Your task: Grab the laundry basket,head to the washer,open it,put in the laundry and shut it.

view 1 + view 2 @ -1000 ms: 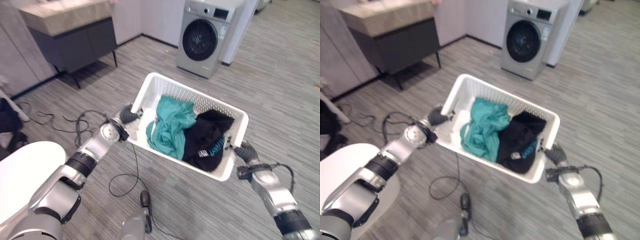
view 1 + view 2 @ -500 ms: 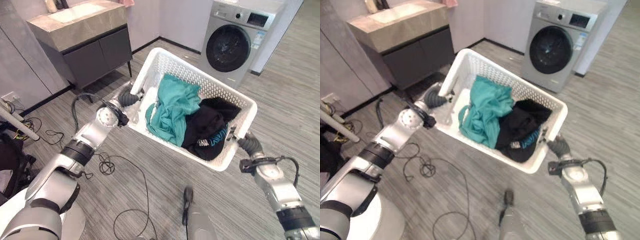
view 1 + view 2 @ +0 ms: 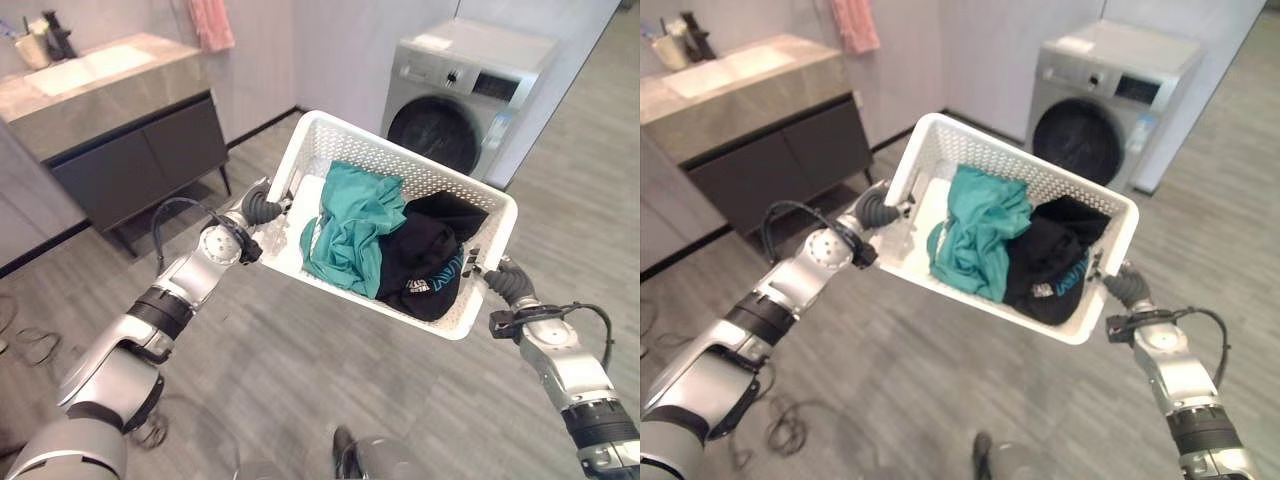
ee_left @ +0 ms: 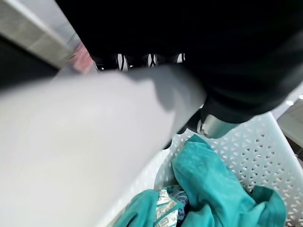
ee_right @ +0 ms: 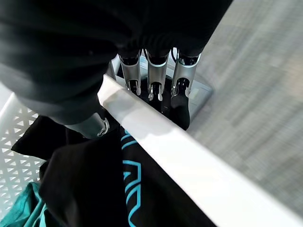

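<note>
I carry a white perforated laundry basket [image 3: 440, 178] in the air between both hands. My left hand [image 3: 258, 208] is shut on the rim at its left end, and my right hand [image 3: 505, 282] is shut on the rim at its right end, fingers [image 5: 150, 78] under the rim [image 5: 156, 137] and thumb inside. Inside lie a teal garment [image 3: 352, 235] and a black garment [image 3: 430, 260] with teal print. A grey front-loading washer [image 3: 462, 95] stands ahead beyond the basket, its round dark door [image 3: 440, 135] shut.
A dark vanity cabinet [image 3: 130, 155] with a stone top and sink stands at the left against the wall, a pink towel [image 3: 210, 22] hanging above it. Grey wood-look floor [image 3: 300, 370] spreads between me and the washer.
The camera has moved: the washer is nearer, the vanity has shifted left. Both hands keep their hold on the basket, which stays level with the laundry inside.
</note>
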### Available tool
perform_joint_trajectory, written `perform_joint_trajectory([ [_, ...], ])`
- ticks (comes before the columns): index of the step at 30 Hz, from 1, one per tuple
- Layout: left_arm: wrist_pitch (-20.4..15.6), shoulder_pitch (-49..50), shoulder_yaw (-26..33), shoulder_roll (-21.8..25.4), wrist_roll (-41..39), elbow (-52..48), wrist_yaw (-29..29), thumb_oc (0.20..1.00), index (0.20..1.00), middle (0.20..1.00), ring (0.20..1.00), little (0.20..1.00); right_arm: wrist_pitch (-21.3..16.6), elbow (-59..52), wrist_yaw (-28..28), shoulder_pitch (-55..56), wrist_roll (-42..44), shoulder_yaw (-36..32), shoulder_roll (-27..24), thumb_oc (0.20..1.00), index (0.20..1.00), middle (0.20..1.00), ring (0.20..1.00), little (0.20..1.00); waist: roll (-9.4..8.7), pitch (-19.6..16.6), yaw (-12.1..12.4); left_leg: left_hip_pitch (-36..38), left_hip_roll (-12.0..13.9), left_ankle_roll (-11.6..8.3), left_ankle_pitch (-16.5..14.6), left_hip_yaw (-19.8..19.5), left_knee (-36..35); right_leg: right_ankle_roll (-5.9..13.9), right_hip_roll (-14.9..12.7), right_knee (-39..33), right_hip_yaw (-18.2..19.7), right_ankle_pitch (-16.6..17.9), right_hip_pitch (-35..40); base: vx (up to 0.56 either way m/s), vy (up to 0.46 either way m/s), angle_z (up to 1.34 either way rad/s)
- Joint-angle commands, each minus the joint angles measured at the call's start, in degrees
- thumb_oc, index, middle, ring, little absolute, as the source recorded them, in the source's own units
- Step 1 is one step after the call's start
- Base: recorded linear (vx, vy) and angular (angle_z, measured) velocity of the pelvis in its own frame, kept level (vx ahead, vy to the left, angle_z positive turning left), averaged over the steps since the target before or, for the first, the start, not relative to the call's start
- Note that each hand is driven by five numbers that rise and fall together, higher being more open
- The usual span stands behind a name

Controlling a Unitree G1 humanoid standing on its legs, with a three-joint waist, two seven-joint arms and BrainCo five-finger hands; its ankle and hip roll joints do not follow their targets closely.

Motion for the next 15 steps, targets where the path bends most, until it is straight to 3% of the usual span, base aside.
perform_joint_trajectory([
  [1,-4.95,-6.73,-1.18,-4.12,-1.79,-4.37,-0.59,0.200,0.200,0.200,0.200,0.200,-6.71,-10.00,0.88,-6.83,1.82,0.18,-2.60,0.200,0.200,0.200,0.200,0.200,0.35,-4.01,0.86,7.72,-2.26,-5.14,0.10,0.42,-21.57,7.84,-4.11,-8.65,0.98,0.25,4.93,0.30,0.013,-0.09],
  [4,-5.28,-7.44,-1.17,-4.80,-1.33,-3.75,-0.51,0.200,0.200,0.200,0.200,0.200,-7.46,-10.97,0.95,-6.77,1.49,-0.27,-2.92,0.200,0.200,0.200,0.200,0.200,-0.05,-4.27,2.18,6.40,-5.68,-5.69,-0.05,3.68,-43.06,9.51,-4.75,-7.86,0.60,-2.08,6.95,0.39,0.097,-0.01],
  [6,-5.62,-7.65,-0.88,-5.25,-1.24,-3.59,-0.57,0.200,0.200,0.200,0.200,0.200,-8.18,-11.50,0.86,-6.42,1.29,-1.03,-3.10,0.200,0.200,0.200,0.200,0.200,0.21,-4.50,3.15,7.91,-9.24,-6.23,1.79,4.16,-58.82,10.59,-4.74,-7.64,0.95,-3.98,9.34,0.48,0.140,-0.21],
  [7,-5.76,-8.01,-0.87,-5.37,-1.19,-3.61,-0.47,0.200,0.200,0.200,0.200,0.200,-8.40,-11.48,0.77,-6.31,1.13,-1.40,-2.97,0.200,0.200,0.200,0.200,0.200,0.53,-4.61,3.51,7.37,-10.42,-6.31,2.15,3.78,-62.63,10.81,-4.40,-7.59,1.15,-4.80,10.21,0.44,0.105,-0.21],
  [11,-6.18,-7.90,-0.84,-5.24,-1.47,-3.87,-0.11,0.200,0.200,0.200,0.200,0.200,-8.63,-10.43,0.28,-8.12,0.42,-0.38,-1.92,0.200,0.200,0.200,0.200,0.200,0.70,-4.77,4.89,6.12,-12.18,-6.91,2.02,-0.57,-64.00,11.01,-4.38,-5.99,3.21,-7.06,12.45,0.39,0.091,-0.39],
  [12,-6.32,-8.02,-1.16,-4.81,-1.44,-4.13,-0.17,0.200,0.200,0.200,0.200,0.200,-8.55,-9.95,0.43,-8.76,0.55,0.04,-1.59,0.200,0.200,0.200,0.200,0.200,1.20,-5.82,4.64,7.87,-12.32,-6.10,2.79,-1.69,-63.31,11.28,-4.18,-2.63,4.21,-8.31,13.20,0.70,0.193,-0.69],
  [13,-6.52,-8.04,-1.63,-4.42,-1.55,-4.51,-0.14,0.200,0.200,0.200,0.200,0.200,-8.69,-10.00,0.55,-8.94,0.49,0.33,-1.24,0.200,0.200,0.200,0.200,0.200,0.66,-5.81,4.84,8.78,-12.99,-5.51,2.69,-1.48,-61.74,11.87,-4.79,1.80,4.46,-7.94,12.63,0.68,0.205,-0.44],
  [14,-6.52,-8.08,-1.93,-3.89,-1.26,-4.55,0.13,0.200,0.200,0.200,0.200,0.200,-8.72,-9.86,0.46,-9.16,0.44,0.69,-0.65,0.200,0.200,0.200,0.200,0.200,0.03,-6.17,5.00,9.36,-13.92,-4.56,1.50,-1.22,-60.24,13.21,-5.59,6.09,4.65,-5.34,11.70,0.29,0.102,-0.39],
  [15,-6.52,-8.10,-1.94,-3.85,-1.27,-4.56,0.14,0.200,0.200,0.200,0.200,0.200,-8.72,-9.85,0.46,-9.21,0.43,0.70,-0.62,0.200,0.200,0.200,0.200,0.200,0.12,-6.25,5.05,9.18,-13.79,-4.53,1.63,-1.18,-60.26,13.20,-5.49,6.22,4.73,-5.26,11.42,0.47,0.186,-0.41],
])
